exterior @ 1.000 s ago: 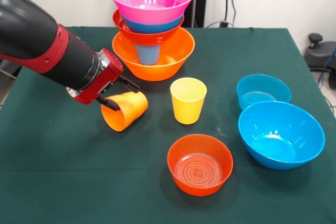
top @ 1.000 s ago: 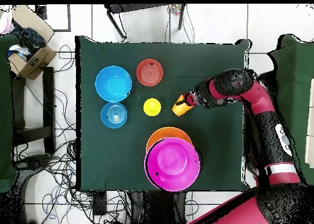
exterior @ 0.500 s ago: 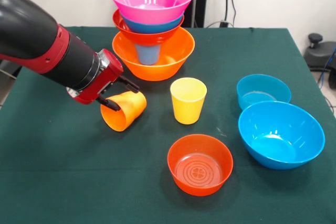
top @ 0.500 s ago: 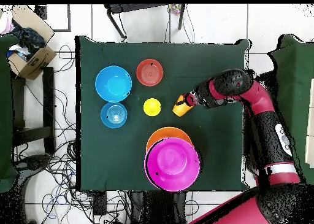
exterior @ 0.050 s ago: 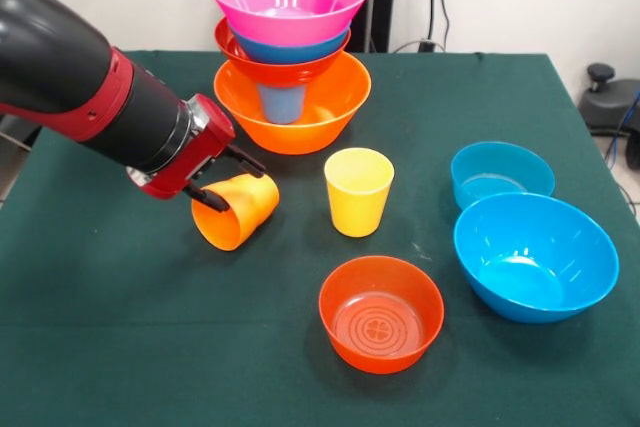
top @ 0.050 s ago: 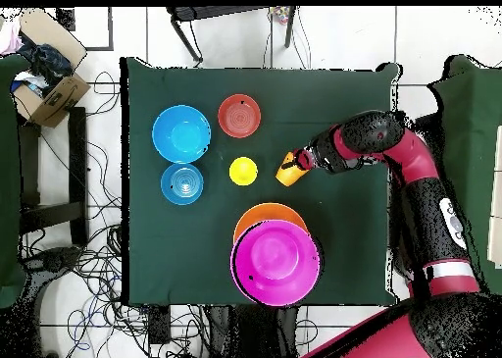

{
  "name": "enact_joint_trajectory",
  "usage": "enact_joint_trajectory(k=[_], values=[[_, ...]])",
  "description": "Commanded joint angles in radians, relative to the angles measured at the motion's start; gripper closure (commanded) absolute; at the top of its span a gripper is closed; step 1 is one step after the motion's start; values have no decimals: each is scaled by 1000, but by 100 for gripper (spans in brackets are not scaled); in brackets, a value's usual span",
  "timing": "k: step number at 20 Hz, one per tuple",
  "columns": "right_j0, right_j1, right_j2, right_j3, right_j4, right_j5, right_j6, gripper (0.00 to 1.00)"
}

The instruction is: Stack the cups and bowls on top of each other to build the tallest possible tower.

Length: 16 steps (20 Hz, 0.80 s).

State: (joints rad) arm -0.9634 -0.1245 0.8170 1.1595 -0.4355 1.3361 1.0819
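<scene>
Left of the yellow cup [exterior @ 0.050 s ago: 358,190] in the front view, the gripper [exterior @ 0.050 s ago: 222,179] has its two fingers open astride the side of the tilted orange cup [exterior @ 0.050 s ago: 237,210], whose mouth faces down-left, away from the tower [exterior @ 0.050 s ago: 288,57] behind. From overhead, the orange cup [top @ 0.050 s ago: 287,168] sits at the gripper's fingertips. Nothing has moved since earlier.
</scene>
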Motion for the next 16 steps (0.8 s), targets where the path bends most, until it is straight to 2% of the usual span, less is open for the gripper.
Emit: enact_joint_trajectory(k=[1, 16], values=[[35, 32, -33, -17, -83, -37, -247, 0], [65, 87, -81, -88, -90, 24, -184, 0]])
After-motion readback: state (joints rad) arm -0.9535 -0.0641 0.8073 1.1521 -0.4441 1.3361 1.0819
